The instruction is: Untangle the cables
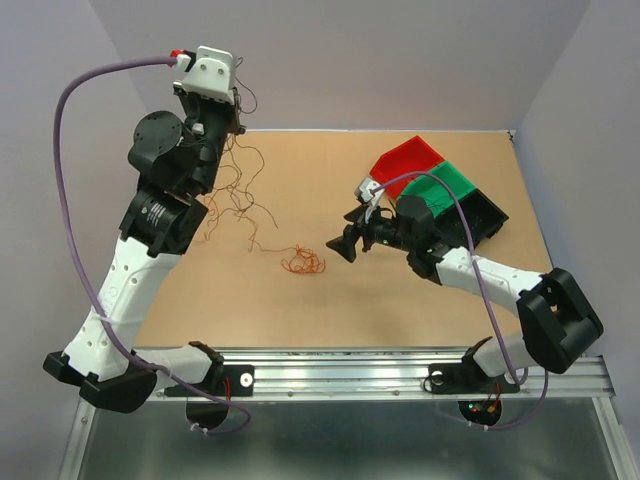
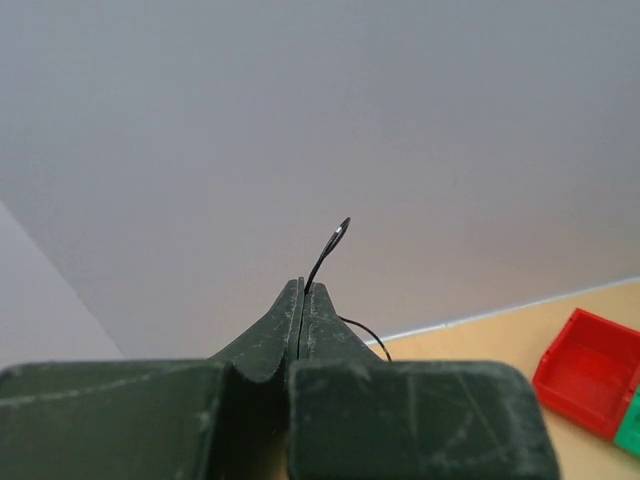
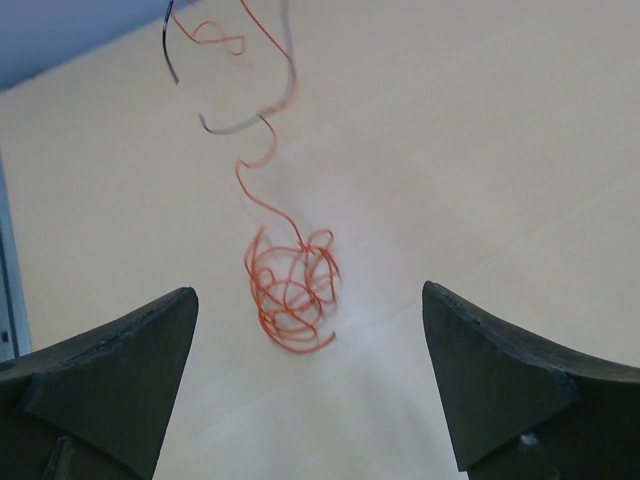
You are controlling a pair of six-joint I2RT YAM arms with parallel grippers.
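My left gripper is raised high at the back left, shut on a thin black cable whose end sticks up between its tips. A tangle of dark and orange-red cables hangs from it down to the table. A small orange-red coil lies on the table and shows in the right wrist view too. My right gripper is open, low over the table, just right of that coil, which lies ahead between its fingers. An orange strand rises from the coil.
Red bin, green bin and black bin stand in a row at the back right; the red bin also shows in the left wrist view. The brown table ends at a metal rail in front.
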